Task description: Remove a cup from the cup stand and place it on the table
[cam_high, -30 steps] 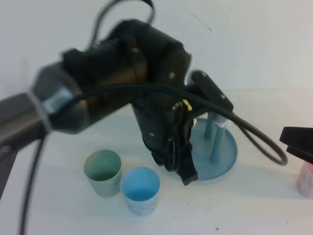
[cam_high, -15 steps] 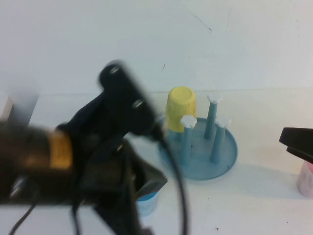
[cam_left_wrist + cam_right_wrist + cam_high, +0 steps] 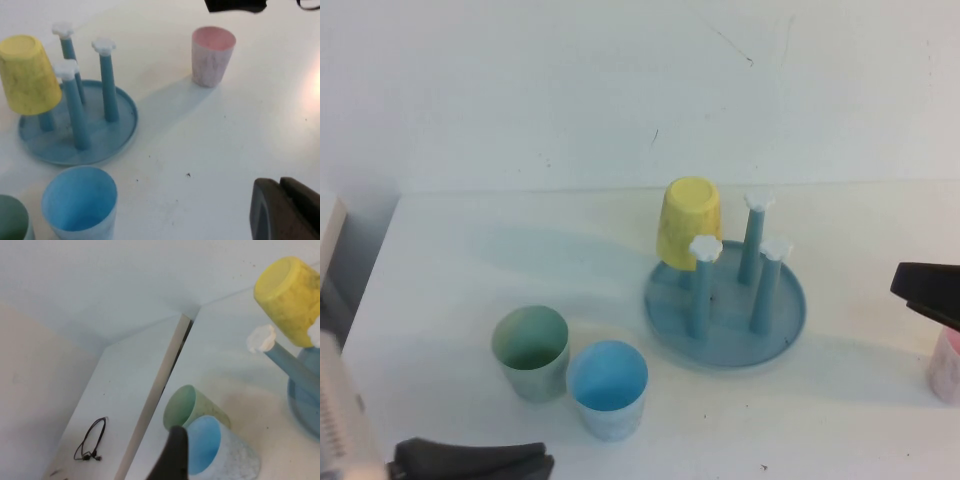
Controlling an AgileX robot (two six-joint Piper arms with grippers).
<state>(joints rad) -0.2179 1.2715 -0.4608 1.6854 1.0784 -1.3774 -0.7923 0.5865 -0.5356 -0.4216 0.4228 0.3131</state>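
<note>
Already the cup (image 3: 608, 388) stands upright on the table (image 3: 470, 260), mouth up, in front of the stand (image 3: 725, 305) and clear of it, touching or nearly touching the green cup (image 3: 530, 352) on its left. So, judging by how things lie, the set-down looks done.

It looks like thin plastic: light, fairly stiff, a bit slick, and easy to tip or squash at the rim. If it needed moving, a pinch across the wall near the mouth, one finger inside and one out, seems safest; a squeeze round the tapered body might let it slip.

On the stand a yellow cup (image 3: 688, 222) hangs upside down on a far peg; three pegs (image 3: 701, 285) with white caps stand bare. A pink cup (image 3: 213, 55) sits off to the robot's right, well apart from the stand.

The left gripper (image 3: 470, 462) shows only as a dark sliver at the near edge of the high view, low and left; whether it is open I cannot tell. The right gripper (image 3: 928, 292) pokes in at the right edge, just above the pink cup, holding nothing visible; whether its jaws are parted is not clear either. Most of both arms is cut off, and the pink cup is half out of the high view.
</note>
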